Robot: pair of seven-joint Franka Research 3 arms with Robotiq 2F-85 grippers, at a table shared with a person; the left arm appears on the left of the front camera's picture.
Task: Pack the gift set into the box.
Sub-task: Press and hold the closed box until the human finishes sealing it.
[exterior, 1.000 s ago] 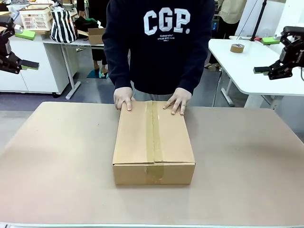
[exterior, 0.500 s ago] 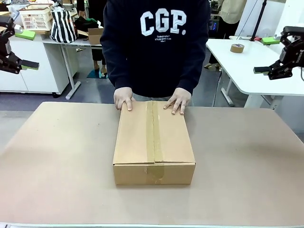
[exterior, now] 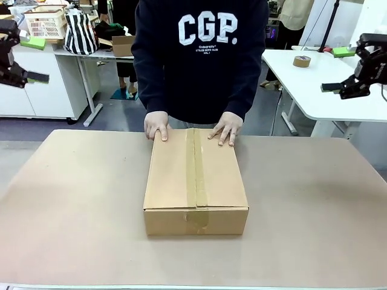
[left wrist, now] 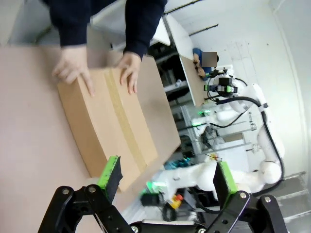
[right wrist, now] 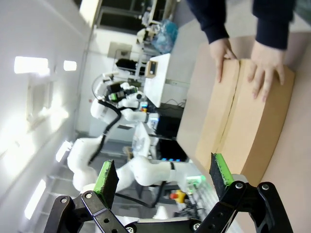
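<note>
Box [exterior: 169, 181]: rectangular, smooth brown cardboard, tape strip [exterior: 195, 175] on seam; left gripper [left wrist: 167, 174], right gripper [right wrist: 163, 174] spread wide.

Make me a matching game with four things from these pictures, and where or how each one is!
Things:
1. box
2. person's hands
3. left gripper
4. roll of tape

Where or how:
A. on the white table at the back
B. flat on the far end of the box's top
C. open, up in the air
D. shut and taped, on the brown table

Pairs: 1-D, 2-B, 3-C, 4-A.
</note>
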